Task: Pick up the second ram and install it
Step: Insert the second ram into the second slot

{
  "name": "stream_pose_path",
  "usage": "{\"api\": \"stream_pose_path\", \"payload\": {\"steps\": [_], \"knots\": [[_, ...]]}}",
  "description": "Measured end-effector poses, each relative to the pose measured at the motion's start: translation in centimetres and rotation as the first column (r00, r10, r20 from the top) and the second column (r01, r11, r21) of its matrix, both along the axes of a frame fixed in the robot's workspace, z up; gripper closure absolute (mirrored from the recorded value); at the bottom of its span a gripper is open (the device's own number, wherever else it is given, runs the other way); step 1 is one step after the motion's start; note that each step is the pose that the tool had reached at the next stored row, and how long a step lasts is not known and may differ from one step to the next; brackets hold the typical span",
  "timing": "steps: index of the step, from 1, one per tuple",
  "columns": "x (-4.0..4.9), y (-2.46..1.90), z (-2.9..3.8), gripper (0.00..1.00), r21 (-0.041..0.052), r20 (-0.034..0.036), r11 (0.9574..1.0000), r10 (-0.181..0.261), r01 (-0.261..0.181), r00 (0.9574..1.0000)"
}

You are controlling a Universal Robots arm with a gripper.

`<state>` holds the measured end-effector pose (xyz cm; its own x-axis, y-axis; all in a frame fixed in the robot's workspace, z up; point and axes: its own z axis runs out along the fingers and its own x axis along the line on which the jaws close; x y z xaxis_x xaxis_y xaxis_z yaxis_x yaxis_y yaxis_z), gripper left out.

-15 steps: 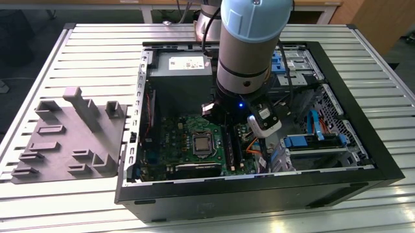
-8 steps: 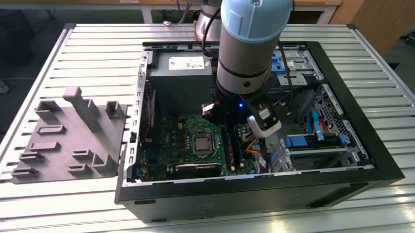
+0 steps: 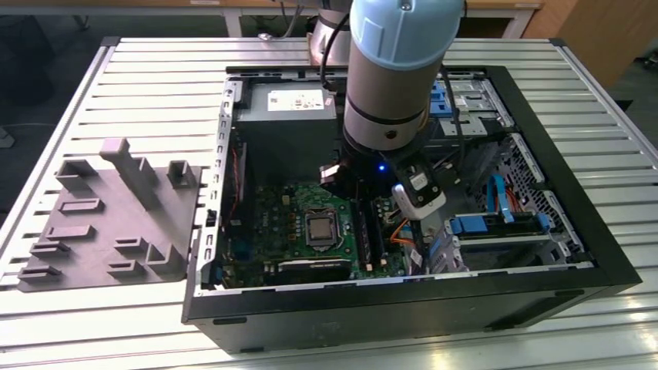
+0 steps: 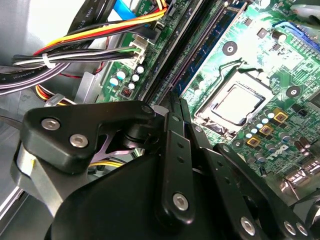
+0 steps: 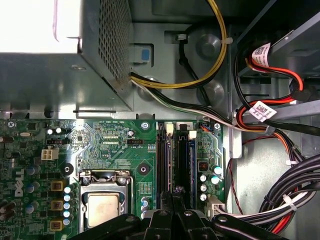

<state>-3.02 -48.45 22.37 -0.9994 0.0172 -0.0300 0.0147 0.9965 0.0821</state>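
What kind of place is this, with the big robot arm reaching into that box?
It looks like a robot workshop or test lab. An open computer case lies on a ribbed metal table, with its green circuit board showing. A grey holder for parts sits beside the case, and the arm reaches inside.

Even indoor light, blown-out glare on the power supply (image 5: 40, 25)

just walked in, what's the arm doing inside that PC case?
The arm's black gripper is lowered into the open black computer case, over the long black memory sockets of the green motherboard, beside the silver processor socket. In both wrist views its fingers sit close together right at the sockets; whether they hold the thin dark RAM stick cannot be made out. The grey parts tray sits on the table at the exterior view's left.
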Motion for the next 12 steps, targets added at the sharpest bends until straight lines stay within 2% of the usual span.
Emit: {"api": "stream_pose_path", "payload": {"steps": [12], "knots": [[0.0, 0.0, -0.27, 0.89, -0.0001, 0.0, 1.0, 0.0, 0.0, 1.0]]}}
